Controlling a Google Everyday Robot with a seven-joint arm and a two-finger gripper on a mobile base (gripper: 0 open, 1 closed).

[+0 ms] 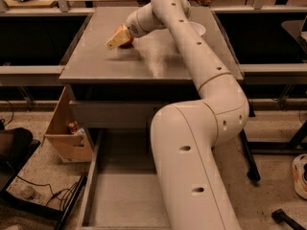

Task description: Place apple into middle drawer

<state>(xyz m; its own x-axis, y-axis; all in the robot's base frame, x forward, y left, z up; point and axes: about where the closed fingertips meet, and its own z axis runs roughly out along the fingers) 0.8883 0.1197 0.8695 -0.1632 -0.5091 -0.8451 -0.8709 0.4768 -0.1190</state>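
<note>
Tool [113, 42] over countertop [96, 63] hides most of apple [127, 42]; middle drawer [122, 198] cropped.

Grey tabletop [158, 63]: white bowl [198, 28] near the back-right corner, partly hidden; end effector [114, 40] over the back-left area. On the floor below the left edge: open cardboard box [62, 140] with a can [73, 126] inside, dark bag [12, 146] and loose cables [50, 195] further left. Floor past the right edge: black stand leg [249, 159], shoe [301, 176].
</note>
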